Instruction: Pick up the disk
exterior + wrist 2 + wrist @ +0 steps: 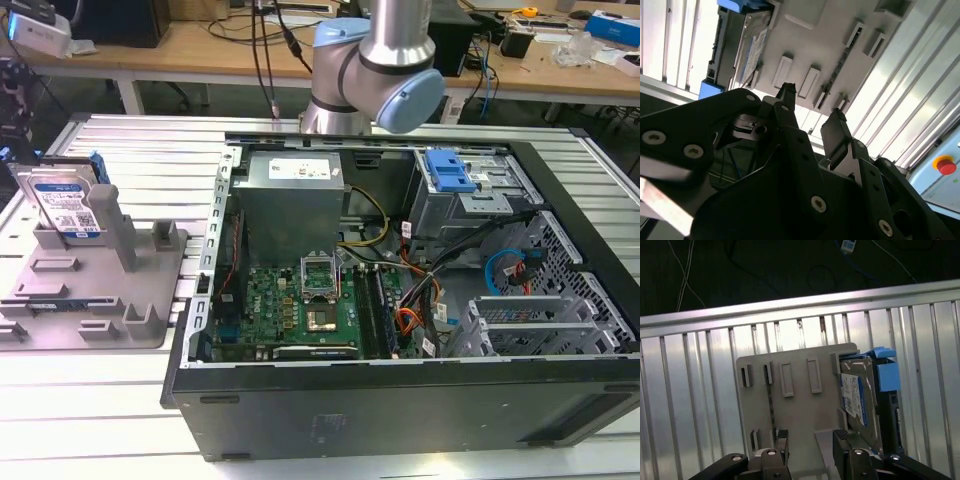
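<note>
The disk [62,205] is a silver hard drive with a blue-and-white label and blue side rails. It stands on edge in the grey holder [100,290] at the exterior view's left. Both wrist views show the disk [857,400] [752,50] upright at one end of the holder [790,410] [825,30]. My gripper [811,437] [810,105] hangs well above the holder, open, with nothing between its black fingers. It is apart from the disk, with the disk off to one side of the fingers. The arm [375,60] reaches in from the back.
An open computer case [400,430] takes up the middle and right of the ribbed metal table [60,400], with a blue caddy [447,170] inside. Upright posts [118,225] rise from the holder beside the disk. A red stop button [945,164] sits off the table. Cluttered benches stand behind.
</note>
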`<state>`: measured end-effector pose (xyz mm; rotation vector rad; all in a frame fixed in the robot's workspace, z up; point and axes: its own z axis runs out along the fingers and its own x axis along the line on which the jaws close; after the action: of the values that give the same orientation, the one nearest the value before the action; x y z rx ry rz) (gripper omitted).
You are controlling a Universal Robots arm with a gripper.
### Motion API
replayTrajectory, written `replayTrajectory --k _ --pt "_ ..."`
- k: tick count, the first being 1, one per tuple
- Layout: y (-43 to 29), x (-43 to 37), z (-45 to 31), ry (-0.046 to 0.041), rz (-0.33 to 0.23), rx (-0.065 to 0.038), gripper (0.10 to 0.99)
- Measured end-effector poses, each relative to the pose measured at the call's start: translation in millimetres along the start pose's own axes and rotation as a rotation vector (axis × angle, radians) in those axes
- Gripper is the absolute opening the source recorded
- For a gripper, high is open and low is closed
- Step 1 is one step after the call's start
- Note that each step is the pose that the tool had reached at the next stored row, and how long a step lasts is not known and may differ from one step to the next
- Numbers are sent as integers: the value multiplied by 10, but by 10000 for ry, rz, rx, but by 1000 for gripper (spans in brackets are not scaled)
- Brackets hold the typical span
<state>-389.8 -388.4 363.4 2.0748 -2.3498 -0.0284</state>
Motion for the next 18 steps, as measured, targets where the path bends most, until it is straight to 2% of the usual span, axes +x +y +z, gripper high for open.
replayTrajectory --k 6,12,14,16,18 --pt "75 -341 4 34 -3 5 482" --pt "171 -615 9 69 -23 10 482" --pt "216 -672 11 73 -28 11 482" --pt "349 -696 14 77 -28 10 482" --pt "415 -696 16 76 -33 10 482"
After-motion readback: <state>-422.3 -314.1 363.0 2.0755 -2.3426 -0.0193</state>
